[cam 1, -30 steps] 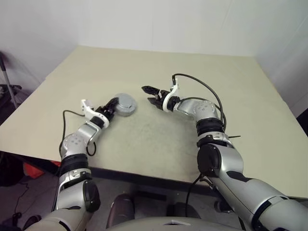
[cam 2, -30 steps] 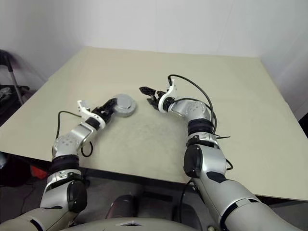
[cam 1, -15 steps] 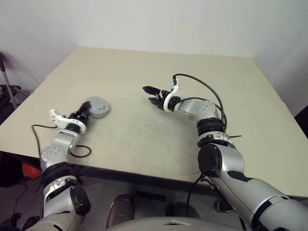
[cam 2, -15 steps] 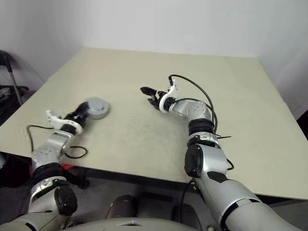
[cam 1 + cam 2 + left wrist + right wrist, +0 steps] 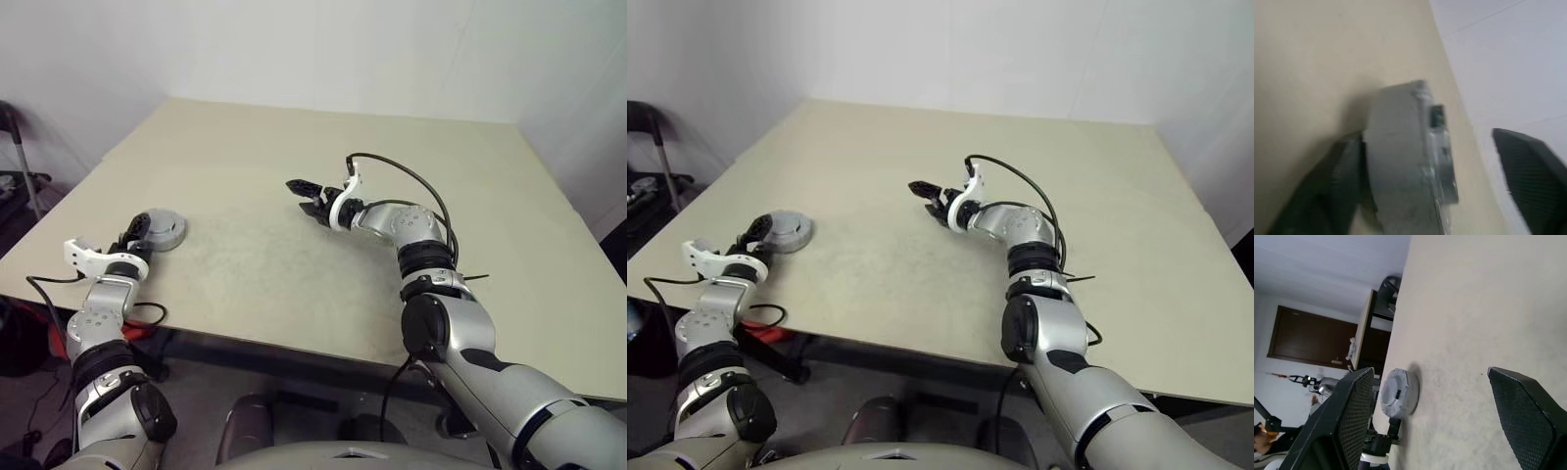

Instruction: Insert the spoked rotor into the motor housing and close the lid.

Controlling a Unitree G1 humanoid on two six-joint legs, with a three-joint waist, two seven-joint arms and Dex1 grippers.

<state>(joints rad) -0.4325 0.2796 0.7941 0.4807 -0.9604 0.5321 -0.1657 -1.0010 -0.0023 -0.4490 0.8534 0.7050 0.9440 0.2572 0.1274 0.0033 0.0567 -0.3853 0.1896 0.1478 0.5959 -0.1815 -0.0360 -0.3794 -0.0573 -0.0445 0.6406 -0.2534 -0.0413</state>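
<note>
Assembly closed and set down near the table's left edge; both grippers empty.

The motor housing point(image 5: 160, 231) sits on the table point(image 5: 323, 284) close to its left edge, with the lid point(image 5: 782, 224) seated flat on top; no copper windings show, and no spoked rotor lies loose on the table, so my reading is that the rotor is inside and the lid is on. The left wrist view shows the closed unit as one grey drum with a seam round its side. The left gripper point(image 5: 135, 232) is just beside the housing, jaws spread wide either side of it; one finger point(image 5: 1332, 191) looks to touch the wall, the other stands clear, so nothing is gripped. The right gripper point(image 5: 305, 195) hovers above mid-table, well apart, jaws open and empty. Judgement: task essentially complete; only backing the left arm away looks left.
</note>
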